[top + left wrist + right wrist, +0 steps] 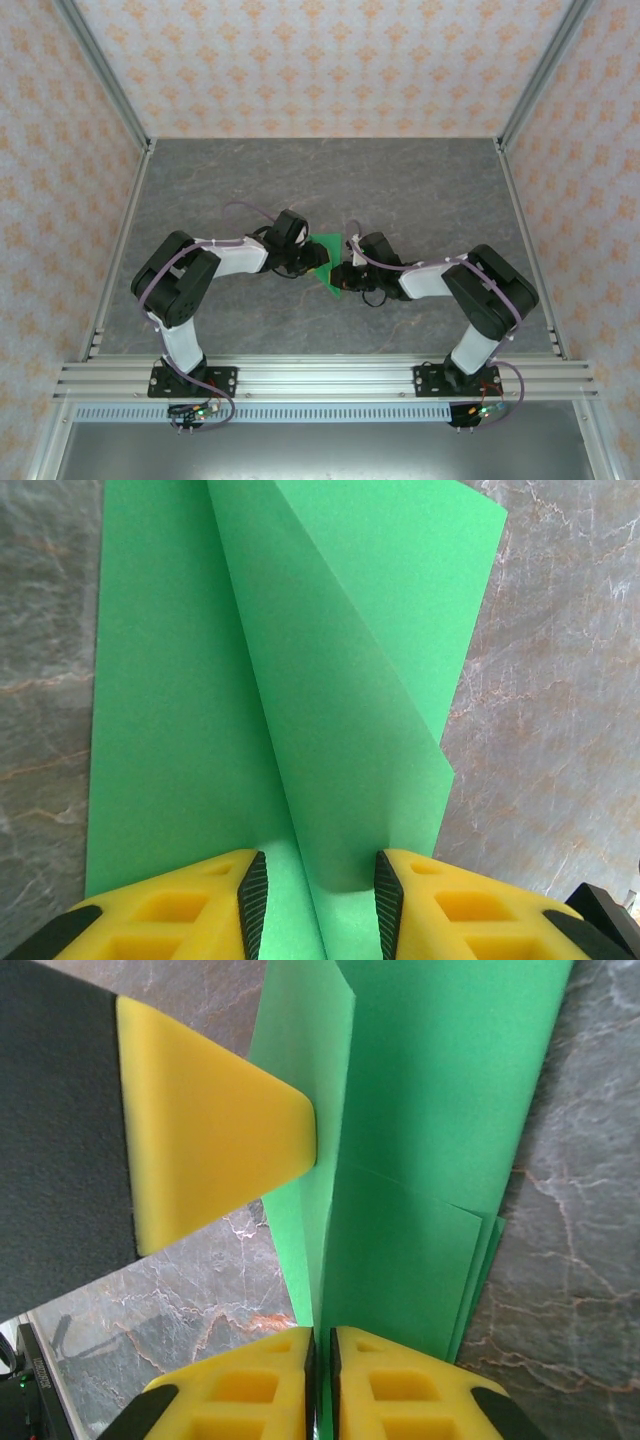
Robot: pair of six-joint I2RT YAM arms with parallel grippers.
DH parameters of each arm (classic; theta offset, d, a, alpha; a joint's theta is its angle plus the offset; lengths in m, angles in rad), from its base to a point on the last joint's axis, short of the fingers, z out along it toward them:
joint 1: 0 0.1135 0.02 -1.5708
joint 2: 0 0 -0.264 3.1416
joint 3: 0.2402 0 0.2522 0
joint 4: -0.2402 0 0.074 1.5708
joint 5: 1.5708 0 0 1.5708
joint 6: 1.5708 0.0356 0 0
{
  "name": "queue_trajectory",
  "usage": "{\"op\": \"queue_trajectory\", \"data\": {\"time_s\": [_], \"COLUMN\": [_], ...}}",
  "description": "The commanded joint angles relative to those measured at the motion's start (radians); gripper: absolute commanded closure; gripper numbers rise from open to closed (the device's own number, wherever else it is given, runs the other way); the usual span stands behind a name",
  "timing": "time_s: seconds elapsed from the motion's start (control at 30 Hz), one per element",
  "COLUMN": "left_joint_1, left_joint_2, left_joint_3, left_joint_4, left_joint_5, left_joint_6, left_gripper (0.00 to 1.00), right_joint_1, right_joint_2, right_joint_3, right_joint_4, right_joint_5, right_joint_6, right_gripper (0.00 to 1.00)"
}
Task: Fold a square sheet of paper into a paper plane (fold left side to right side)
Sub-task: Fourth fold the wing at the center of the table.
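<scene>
Your right gripper is pinched almost closed on a raised flap of the green paper. Your left gripper stands partly open, straddling an upright fold without clamping it. The paper lies mid-tabletop, between your two arms.

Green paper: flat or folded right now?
Folded. The paper shows a raised flap along a diagonal crease in the left wrist view; layered edges show by the right gripper, pinched on a fold.
</scene>
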Motion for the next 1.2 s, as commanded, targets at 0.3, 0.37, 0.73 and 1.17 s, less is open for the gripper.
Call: {"op": "queue_trajectory", "data": {"time_s": [0.3,0.37,0.73,1.17], "left_joint_1": [0.003,0.003,0.004,0.001], "left_joint_2": [0.017,0.016,0.006,0.006], "left_joint_3": [0.011,0.009,0.007,0.01], "left_joint_4": [-0.038,-0.038,-0.04,-0.036], "left_joint_5": [-0.034,-0.034,-0.036,-0.036], "left_joint_6": [0.011,0.011,0.01,0.009], "left_gripper": [0.63,0.63,0.63,0.63], "right_joint_1": [-0.005,-0.004,-0.134,-0.18], "right_joint_2": [-0.031,-0.041,-0.16,0.01], "right_joint_3": [-0.02,-0.021,-0.082,-0.04], "right_joint_4": [0.031,0.032,0.05,0.243], "right_joint_5": [0.005,0.008,-0.071,-0.213], "right_joint_6": [0.002,0.002,0.028,0.149], "right_gripper": [0.77,0.73,0.61,0.67]}}
